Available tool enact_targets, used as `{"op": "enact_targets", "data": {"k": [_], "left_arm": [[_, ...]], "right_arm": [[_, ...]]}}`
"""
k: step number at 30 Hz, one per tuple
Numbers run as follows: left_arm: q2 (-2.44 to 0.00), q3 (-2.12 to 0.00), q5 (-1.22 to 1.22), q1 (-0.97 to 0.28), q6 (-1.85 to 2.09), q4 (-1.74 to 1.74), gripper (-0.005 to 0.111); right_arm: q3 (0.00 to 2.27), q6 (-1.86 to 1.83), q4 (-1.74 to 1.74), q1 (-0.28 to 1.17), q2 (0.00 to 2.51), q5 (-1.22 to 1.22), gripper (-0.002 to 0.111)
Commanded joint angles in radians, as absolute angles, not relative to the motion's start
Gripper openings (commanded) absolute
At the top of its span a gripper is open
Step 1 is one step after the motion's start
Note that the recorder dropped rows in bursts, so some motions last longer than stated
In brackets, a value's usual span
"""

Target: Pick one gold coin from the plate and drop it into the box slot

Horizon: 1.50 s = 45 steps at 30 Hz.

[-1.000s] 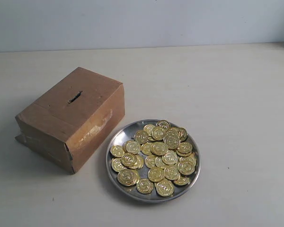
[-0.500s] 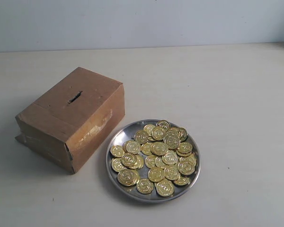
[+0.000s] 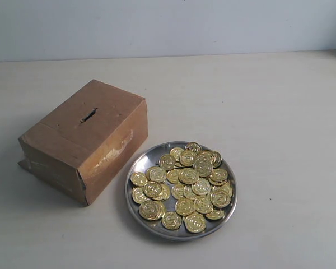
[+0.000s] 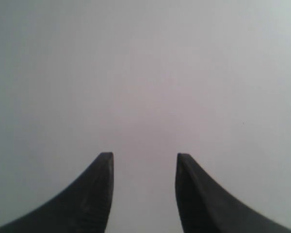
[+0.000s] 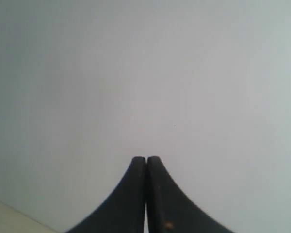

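Observation:
In the exterior view a shiny silver plate (image 3: pixel 135 168) sits on the table right of centre, heaped with several gold coins (image 3: pixel 187 176). Just to its left stands the brown cardboard box (image 3: pixel 103 151), with the dark slot (image 3: pixel 88 115) in its top face. Neither arm appears in that view. My left gripper (image 4: pixel 144 158) is open, its dark fingers apart with only a blank pale wall between them. My right gripper (image 5: pixel 146 159) is shut, fingertips pressed together on nothing, also facing a pale wall.
The pale table (image 3: pixel 280 112) runs back to a light wall (image 3: pixel 168 25). A sliver of the table (image 5: pixel 9 213) shows in a corner of the right wrist view. Nothing else stands near the box and plate.

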State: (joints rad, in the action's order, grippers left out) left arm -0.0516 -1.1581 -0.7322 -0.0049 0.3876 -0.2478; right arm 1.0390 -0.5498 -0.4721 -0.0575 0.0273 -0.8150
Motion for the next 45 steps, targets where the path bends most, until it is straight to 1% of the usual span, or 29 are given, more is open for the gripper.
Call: {"op": "enact_targets", "data": {"k": [1, 12, 18, 23, 45], "left_arm": [[-0.002, -1.162, -0.732, 0.0, 0.388, -0.25, 0.042], [0.0, -1.162, -0.729, 0.0, 0.388, -0.25, 0.042], [0.0, -1.162, -0.729, 0.0, 0.388, -0.25, 0.042], [0.0, -1.162, -0.729, 0.0, 0.388, -0.25, 0.042], [0.0, -1.16, -0.737, 0.0, 0.388, -0.248, 0.042]], "right_arm": [[1.033, -0.549, -0.472, -0.064, 0.023, -0.816, 0.0], [1.033, -0.549, -0.472, -0.064, 0.0, -0.813, 0.0], [1.033, -0.549, -0.468, -0.002, 0.0, -0.824, 0.0], [1.033, -0.549, -0.471, -0.058, 0.0, -0.824, 0.0], [1.033, -0.547, -0.471, -0.058, 0.0, -0.824, 0.0]]}}
